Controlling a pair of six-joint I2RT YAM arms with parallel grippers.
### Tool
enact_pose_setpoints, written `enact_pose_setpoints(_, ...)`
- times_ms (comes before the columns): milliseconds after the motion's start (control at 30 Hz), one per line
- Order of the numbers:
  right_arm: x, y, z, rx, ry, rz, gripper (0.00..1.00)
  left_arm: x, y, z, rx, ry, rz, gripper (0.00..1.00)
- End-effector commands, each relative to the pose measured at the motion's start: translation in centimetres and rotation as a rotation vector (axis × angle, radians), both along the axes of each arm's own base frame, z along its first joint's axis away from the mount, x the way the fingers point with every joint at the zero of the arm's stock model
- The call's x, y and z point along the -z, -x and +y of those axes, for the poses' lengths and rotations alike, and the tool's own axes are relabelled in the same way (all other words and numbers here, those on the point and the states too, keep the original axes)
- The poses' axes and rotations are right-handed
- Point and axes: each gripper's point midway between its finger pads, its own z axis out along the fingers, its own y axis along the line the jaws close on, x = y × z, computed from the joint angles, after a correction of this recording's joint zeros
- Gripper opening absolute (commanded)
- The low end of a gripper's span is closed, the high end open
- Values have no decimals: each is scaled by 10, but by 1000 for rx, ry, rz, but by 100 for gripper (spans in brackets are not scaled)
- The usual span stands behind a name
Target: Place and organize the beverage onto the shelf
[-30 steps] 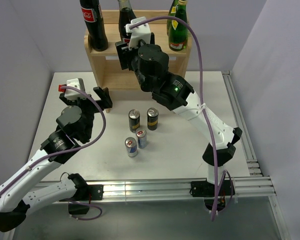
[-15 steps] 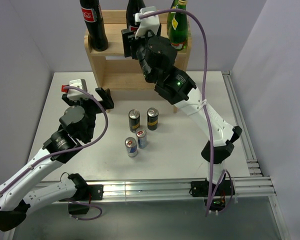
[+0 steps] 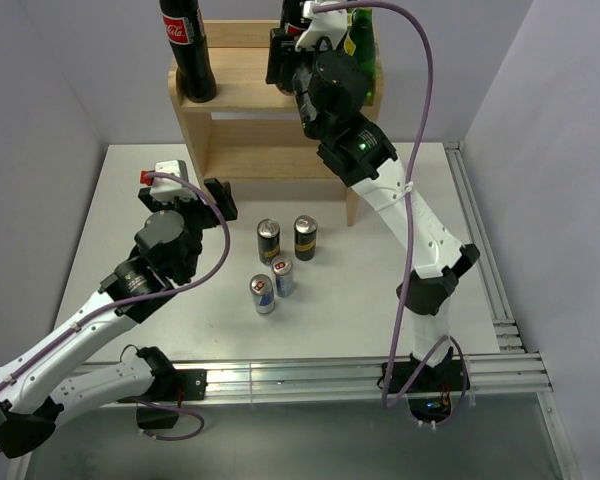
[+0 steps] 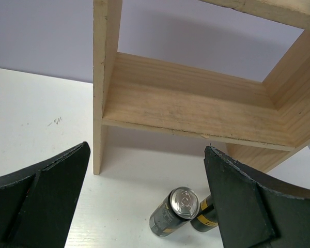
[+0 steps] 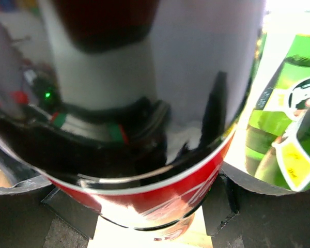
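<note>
The wooden shelf (image 3: 242, 98) stands at the back of the table. One cola bottle (image 3: 188, 52) stands at the left of its top tier and green bottles (image 3: 360, 40) stand at the right. My right gripper (image 3: 285, 55) is shut on a second cola bottle (image 5: 144, 129) and holds it over the top tier, just left of the green bottles (image 5: 285, 129). The arm mostly hides that bottle in the top view. My left gripper (image 3: 220, 198) is open and empty, well above the table in front of the shelf's left side (image 4: 106, 88). Two dark cans (image 4: 174, 212) show between its fingers.
Several cans stand on the white table in front of the shelf: two dark ones (image 3: 268, 240) (image 3: 305, 237) and two slimmer silver-blue ones (image 3: 283, 276) (image 3: 262, 294). Grey walls close in the left, back and right. A metal rail (image 3: 480, 260) runs along the table's right edge.
My right arm has carried the cola bottle up and to the right, from the shelf's front to over the top tier beside the green bottles. My left gripper has shifted slightly right.
</note>
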Motion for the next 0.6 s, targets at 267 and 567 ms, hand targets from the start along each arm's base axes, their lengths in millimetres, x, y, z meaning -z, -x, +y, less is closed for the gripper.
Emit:
enact_pose_setpoints(267, -90, 25, -27, -46, -246, -244, 0, 1, -4, -13, 39, 47, -18, 99)
enact_pose_setpoints(567, -70, 11, -18, -41, -222, -200, 0, 2, -6, -15, 43, 55, -28, 99)
